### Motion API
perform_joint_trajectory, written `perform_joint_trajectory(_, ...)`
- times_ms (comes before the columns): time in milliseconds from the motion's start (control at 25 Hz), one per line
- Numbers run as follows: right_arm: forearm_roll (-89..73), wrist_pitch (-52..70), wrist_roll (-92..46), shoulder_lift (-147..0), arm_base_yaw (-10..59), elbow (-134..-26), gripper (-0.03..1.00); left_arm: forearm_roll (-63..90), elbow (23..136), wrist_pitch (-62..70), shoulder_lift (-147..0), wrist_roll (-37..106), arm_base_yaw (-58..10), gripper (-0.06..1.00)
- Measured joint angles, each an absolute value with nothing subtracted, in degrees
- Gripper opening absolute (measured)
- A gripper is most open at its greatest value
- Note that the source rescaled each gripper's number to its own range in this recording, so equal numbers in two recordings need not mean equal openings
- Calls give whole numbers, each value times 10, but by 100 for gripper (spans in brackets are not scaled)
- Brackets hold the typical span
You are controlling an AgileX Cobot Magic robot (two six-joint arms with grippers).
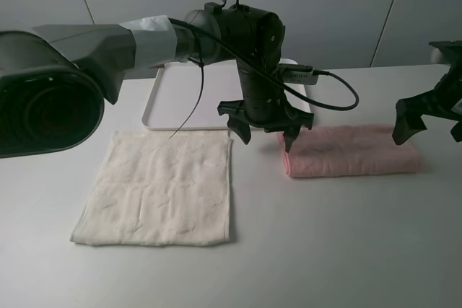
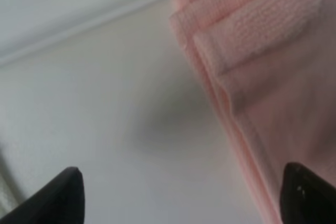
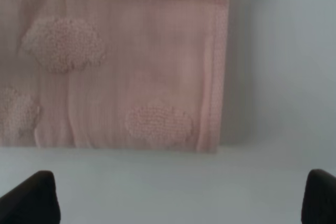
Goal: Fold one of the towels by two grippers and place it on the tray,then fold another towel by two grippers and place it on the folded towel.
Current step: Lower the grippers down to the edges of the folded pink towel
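The pale pink towel [image 1: 351, 151] lies folded into a long strip on the table, right of centre. My left gripper [image 1: 264, 133] hangs open over its left end, one fingertip above the towel and the other above bare table. The left wrist view shows the pink towel's layered folded edge [image 2: 252, 72] between the two black fingertips [image 2: 59, 195]. My right gripper [image 1: 426, 124] stands open over the strip's right end; the right wrist view shows the pink towel's corner [image 3: 131, 61]. The cream-white towel [image 1: 160, 187] lies flat and unfolded at the left. The white tray [image 1: 160, 99] sits behind it, partly hidden by my left arm.
A black cable [image 1: 339, 99] loops from the left wrist over the table behind the pink towel. A large dark part of my left arm [image 1: 43, 99] fills the left edge of the exterior view. Bare table runs along the front.
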State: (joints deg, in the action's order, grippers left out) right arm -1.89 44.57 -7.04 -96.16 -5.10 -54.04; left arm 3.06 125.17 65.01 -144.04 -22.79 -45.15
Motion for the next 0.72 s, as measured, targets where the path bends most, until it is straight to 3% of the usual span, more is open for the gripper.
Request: perform_joint_trajectory(720,-6,468,-63,-1045,-51,-589,100,22,1255,639,-1464,-225,-451,96)
